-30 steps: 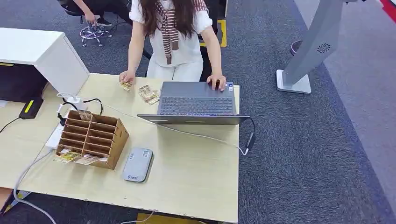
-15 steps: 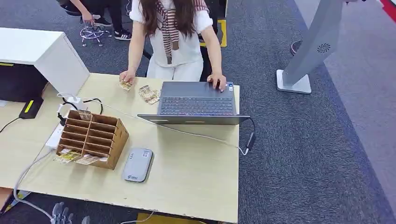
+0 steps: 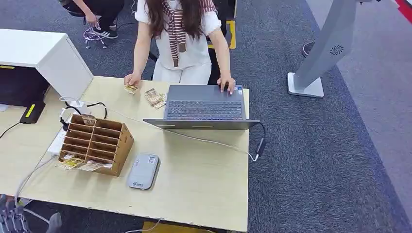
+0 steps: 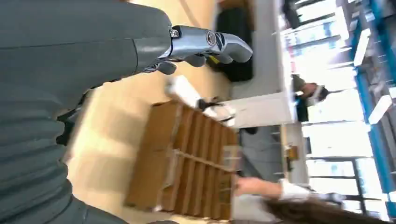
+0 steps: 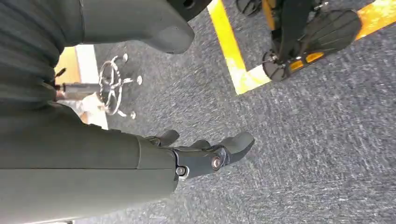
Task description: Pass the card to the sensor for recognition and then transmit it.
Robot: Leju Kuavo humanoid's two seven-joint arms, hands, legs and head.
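Note:
Several cards (image 3: 79,164) stick out of the bottom slots of a brown cardboard organizer (image 3: 97,141) on the left of the wooden table (image 3: 204,179). A flat grey card sensor (image 3: 144,171) lies just right of the organizer. My left hand (image 3: 13,221) is below the table's near left corner, fingers apart and holding nothing. In the left wrist view, its fingers (image 4: 208,43) hover before the organizer (image 4: 187,163). My right hand (image 5: 205,154) hangs over grey carpet, empty, fingers loosely extended.
A person (image 3: 180,39) sits at the far side, one hand on an open laptop (image 3: 204,104), the other by loose cards (image 3: 154,98). White cables (image 3: 29,179) trail off the left edge. A white cabinet (image 3: 43,53) stands far left and a grey stand (image 3: 316,63) at the right.
My left hand came up into the head view at the bottom edge, then shifted left to the corner. The person and table items stayed put.

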